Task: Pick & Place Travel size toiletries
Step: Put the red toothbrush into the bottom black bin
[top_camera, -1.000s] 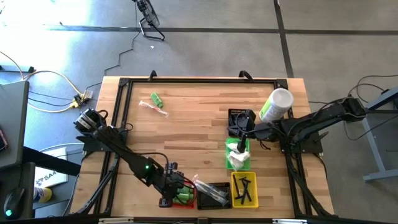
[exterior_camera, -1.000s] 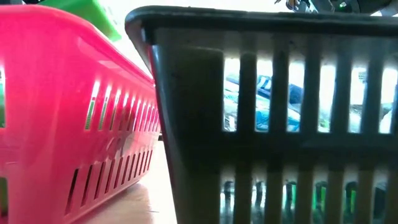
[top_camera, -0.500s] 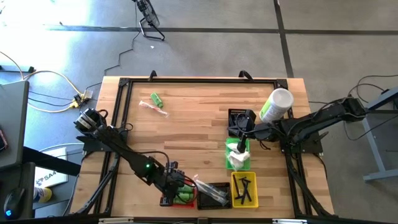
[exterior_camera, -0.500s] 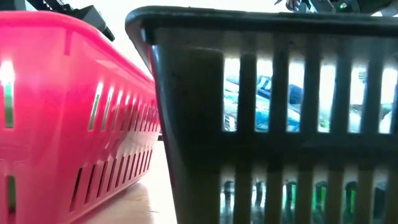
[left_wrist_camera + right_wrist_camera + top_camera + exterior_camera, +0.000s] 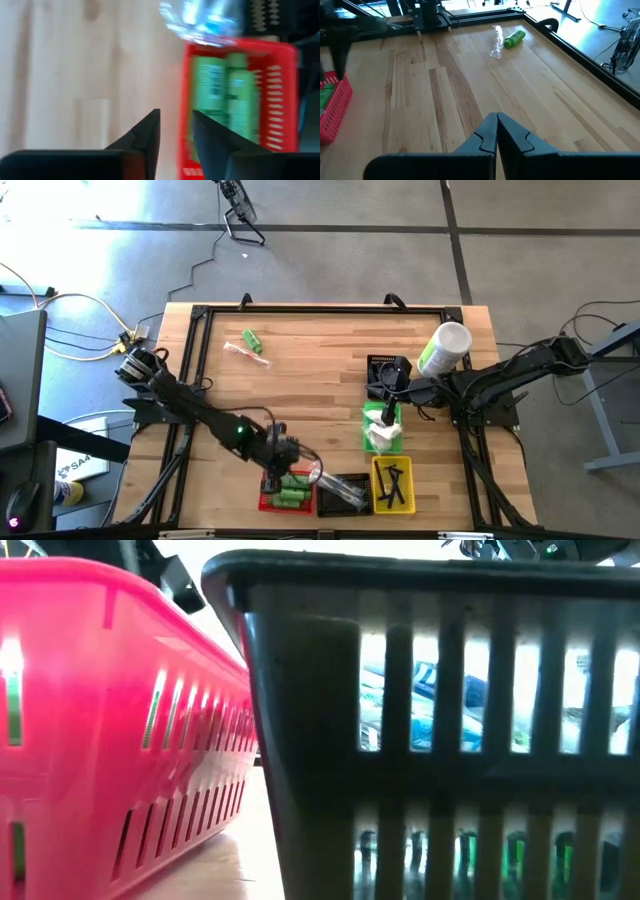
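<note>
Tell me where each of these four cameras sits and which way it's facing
High: overhead, looking down on the table; both arms show.
Low: at tabletop height, filled by the red basket and black basket.
Left wrist: over the red basket's green bottles; left gripper slightly open.
Right wrist: across the table to a green bottle; right gripper shut.
High and left wrist share the red basket.

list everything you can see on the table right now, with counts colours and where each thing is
red basket: 1, near edge, holds green bottles, count unclear
black basket: 1, beside the red one, holds clear-wrapped items
yellow basket: 1, near edge, holds black items
green basket: 1, mid-right, holds white packets
second black basket: 1, behind the green one
white cup: 1, right edge
loose green bottle: 1, far left
clear-wrapped toothbrush: 1, beside it
left pincer: slightly open, empty, above red basket
right pincer: shut, over second black basket
</note>
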Robot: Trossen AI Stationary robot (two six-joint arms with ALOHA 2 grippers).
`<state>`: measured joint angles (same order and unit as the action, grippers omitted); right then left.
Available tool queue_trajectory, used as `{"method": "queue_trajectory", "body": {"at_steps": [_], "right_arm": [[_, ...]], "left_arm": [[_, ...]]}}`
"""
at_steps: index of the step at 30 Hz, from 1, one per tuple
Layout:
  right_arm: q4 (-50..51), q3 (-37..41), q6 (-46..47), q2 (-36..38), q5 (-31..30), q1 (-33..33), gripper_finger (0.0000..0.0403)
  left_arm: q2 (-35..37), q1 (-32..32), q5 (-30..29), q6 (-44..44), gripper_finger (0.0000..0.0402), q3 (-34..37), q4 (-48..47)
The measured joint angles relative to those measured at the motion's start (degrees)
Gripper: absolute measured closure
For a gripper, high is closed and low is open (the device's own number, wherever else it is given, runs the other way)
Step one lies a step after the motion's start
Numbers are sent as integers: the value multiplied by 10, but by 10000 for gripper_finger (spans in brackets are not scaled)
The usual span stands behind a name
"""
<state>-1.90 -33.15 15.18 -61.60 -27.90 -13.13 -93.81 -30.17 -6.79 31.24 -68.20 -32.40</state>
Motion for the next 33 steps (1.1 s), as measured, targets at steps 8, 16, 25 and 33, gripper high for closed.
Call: {"method": "queue_trajectory", "body": {"at_steps": [8,16,25,33], "right_arm": [[0,0,0,0,0,0,401],[0,0,2,0,0,0,401],[0,0,2,0,0,0,401],[-9,0,2,0,-3,0,401]], "left_arm": [[22,86,-3,-1,325,0,-79],[23,204,-4,-27,327,0,-97],[23,315,-13,-80,327,0,-105],[23,353,-18,-76,327,0,-106]]}}
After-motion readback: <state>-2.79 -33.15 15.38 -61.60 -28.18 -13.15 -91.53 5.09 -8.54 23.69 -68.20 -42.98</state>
